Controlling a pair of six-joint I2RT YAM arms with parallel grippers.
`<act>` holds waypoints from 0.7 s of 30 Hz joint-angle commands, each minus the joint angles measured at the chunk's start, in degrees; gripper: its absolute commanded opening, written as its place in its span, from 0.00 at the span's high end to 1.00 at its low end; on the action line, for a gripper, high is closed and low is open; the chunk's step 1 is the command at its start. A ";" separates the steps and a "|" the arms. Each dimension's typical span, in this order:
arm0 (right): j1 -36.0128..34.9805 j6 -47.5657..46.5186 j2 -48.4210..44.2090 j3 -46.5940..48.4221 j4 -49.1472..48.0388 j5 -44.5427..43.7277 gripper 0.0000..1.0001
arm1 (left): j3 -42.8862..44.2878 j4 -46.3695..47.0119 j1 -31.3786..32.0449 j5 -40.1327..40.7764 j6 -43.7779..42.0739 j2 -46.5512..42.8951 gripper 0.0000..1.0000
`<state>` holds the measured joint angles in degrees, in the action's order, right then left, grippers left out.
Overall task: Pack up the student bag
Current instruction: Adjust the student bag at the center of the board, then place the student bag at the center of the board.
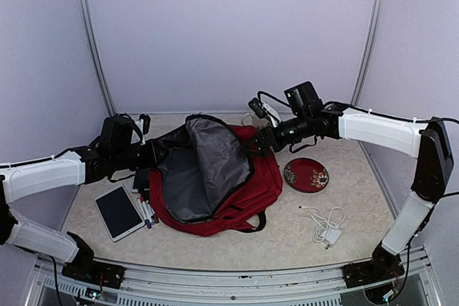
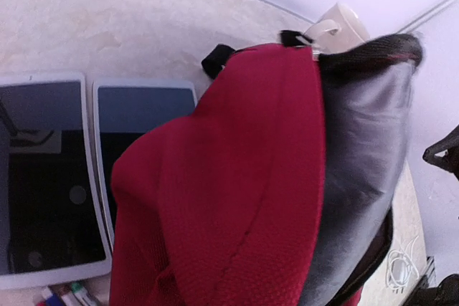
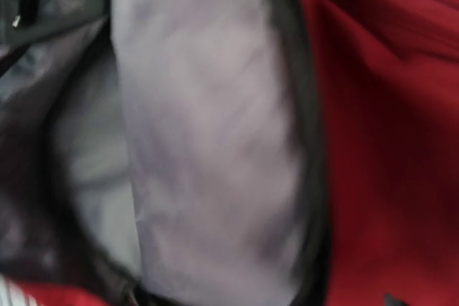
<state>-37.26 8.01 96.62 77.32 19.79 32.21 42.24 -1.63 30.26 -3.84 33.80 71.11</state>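
Observation:
The student bag [image 1: 247,191], dark red with a grey lining, lies open mid-table, its lined flap [image 1: 211,145] held upright. My left gripper [image 1: 153,154] is at the bag's left rim. In the left wrist view red fabric [image 2: 237,177] fills the space right before the camera and hides the fingers, which are shut on the fabric. My right gripper [image 1: 254,142] is against the flap's right edge. The right wrist view is blurred, filled by grey lining [image 3: 208,141] and red cloth [image 3: 387,141]. Its fingers are out of sight.
Left of the bag lie a white tablet [image 1: 118,211] [image 2: 50,177], a second dark-screened tablet [image 2: 143,116] and some markers [image 1: 147,213]. A red flowered plate [image 1: 306,175] and a white charger with cable [image 1: 326,227] lie to the right. Behind the bag stands a white cup [image 2: 341,23].

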 commanded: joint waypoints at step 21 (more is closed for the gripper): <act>-9.94 12.94 2.33 -4.25 -15.13 -18.26 0.15 | 7.95 -12.26 -2.41 11.72 1.13 6.62 0.01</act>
<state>-43.20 20.29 99.59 69.14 4.97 19.62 43.88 -1.08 28.91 -1.87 37.41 80.84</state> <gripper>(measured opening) 0.855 0.984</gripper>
